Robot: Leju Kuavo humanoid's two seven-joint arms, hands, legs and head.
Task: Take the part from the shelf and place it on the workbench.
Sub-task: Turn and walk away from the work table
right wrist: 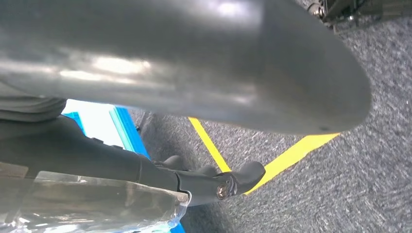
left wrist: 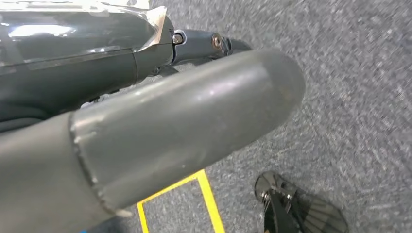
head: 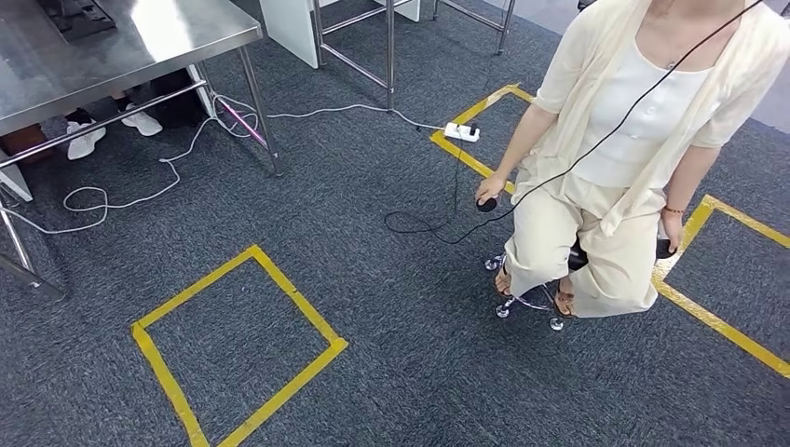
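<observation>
Robot hands, two: the left robot hand [left wrist: 165, 111] and the right robot hand [right wrist: 204, 73] each hang over grey carpet [head: 391, 307].
Left robot hand: thumb and dark fingers [left wrist: 204, 42] lie straight and side by side, a narrow gap between them, nothing seen in its hold.
Right robot hand: thumb well apart from the dark fingers [right wrist: 214, 182], carpet and yellow tape showing through the gap, nothing held between them.
Part: where it lies, how it stands to either robot hand and which way it points cannot be told from these views.
Worktop, one: a steel worktop [head: 168, 37] stands far left.
Under it: two white shoes [head: 86, 140] and a looping white cable [head: 121, 196].
Taped outlines, three: a full yellow square [head: 149, 345] near left, a part outline [head: 466, 154] far centre, another [head: 717, 321] right.
Person, one: a person [head: 624, 121] in pale clothes sits right on a wheeled stool [head: 531, 303], a small black object [head: 486, 204] in each hand.
Power strip, one: a white power strip [head: 462, 132] lies on the far tape line.
</observation>
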